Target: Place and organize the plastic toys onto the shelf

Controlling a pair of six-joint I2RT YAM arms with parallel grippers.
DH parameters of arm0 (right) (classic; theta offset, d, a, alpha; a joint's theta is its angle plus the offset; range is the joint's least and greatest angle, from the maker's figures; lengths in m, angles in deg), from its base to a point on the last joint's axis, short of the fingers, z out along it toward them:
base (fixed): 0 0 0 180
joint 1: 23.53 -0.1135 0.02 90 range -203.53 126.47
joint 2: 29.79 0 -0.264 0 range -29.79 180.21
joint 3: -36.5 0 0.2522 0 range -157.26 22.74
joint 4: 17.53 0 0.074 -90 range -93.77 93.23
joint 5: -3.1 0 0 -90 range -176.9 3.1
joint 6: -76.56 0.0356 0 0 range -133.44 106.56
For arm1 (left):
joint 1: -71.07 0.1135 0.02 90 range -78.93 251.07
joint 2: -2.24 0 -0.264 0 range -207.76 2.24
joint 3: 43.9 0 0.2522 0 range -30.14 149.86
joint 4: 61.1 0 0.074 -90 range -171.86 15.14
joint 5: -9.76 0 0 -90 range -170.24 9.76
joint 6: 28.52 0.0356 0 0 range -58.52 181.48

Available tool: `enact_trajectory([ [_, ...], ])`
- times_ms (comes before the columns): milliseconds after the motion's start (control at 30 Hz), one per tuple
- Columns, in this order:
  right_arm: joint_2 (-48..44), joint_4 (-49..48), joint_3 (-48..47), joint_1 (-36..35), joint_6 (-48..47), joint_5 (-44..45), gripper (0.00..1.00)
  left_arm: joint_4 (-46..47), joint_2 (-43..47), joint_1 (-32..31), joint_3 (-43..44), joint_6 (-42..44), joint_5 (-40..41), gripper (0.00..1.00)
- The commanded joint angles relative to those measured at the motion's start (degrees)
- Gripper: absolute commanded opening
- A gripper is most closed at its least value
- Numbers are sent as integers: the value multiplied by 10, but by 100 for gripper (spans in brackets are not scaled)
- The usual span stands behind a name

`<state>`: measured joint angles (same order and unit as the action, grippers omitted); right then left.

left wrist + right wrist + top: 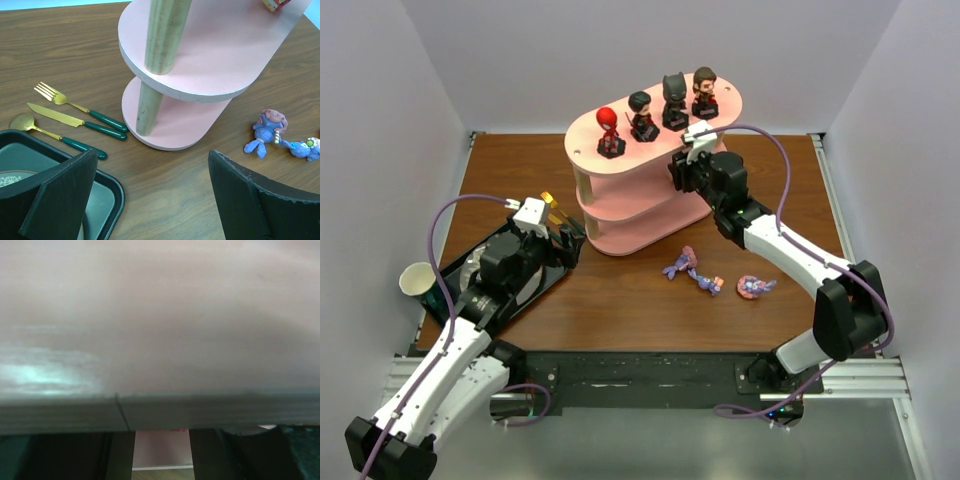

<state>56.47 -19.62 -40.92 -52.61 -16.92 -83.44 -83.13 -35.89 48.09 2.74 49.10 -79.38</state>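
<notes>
Against the shelf [620, 205] the right arm [780, 245] stretches, jaws' state unclear; left arm [450, 360] bends over the tray [45, 141], jaws spread.

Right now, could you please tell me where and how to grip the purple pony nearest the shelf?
Pinch the purple pony across its narrow middle, between head and legs, straight down from above. It seems to lie flat on the table, and another small figure sits close on one side.

The left arm [450, 365] and right arm [790, 255] are white tubes with chunky black joints. A thin purple cable [440, 225] loops along each one. The left tool [152, 200] has two flat black fingers [60, 195] with rough edges.
</notes>
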Motion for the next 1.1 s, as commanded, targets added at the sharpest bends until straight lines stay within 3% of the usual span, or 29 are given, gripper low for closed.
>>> enact_trajectory([
  [0, 9, -19, -24, 6, 1, -10, 17, 12, 0, 3, -5, 12, -2, 96],
  [200, 8, -17, -19, 11, 13, -19, 26, 12, -1, 3, -6, 12, -2, 96],
  [667, 6, -15, -17, 18, 30, -28, 60, 12, -1, 3, -6, 12, -3, 96],
  [1067, -31, 0, -11, 20, 49, -33, 74, 12, 2, 3, -6, 11, -4, 96],
])
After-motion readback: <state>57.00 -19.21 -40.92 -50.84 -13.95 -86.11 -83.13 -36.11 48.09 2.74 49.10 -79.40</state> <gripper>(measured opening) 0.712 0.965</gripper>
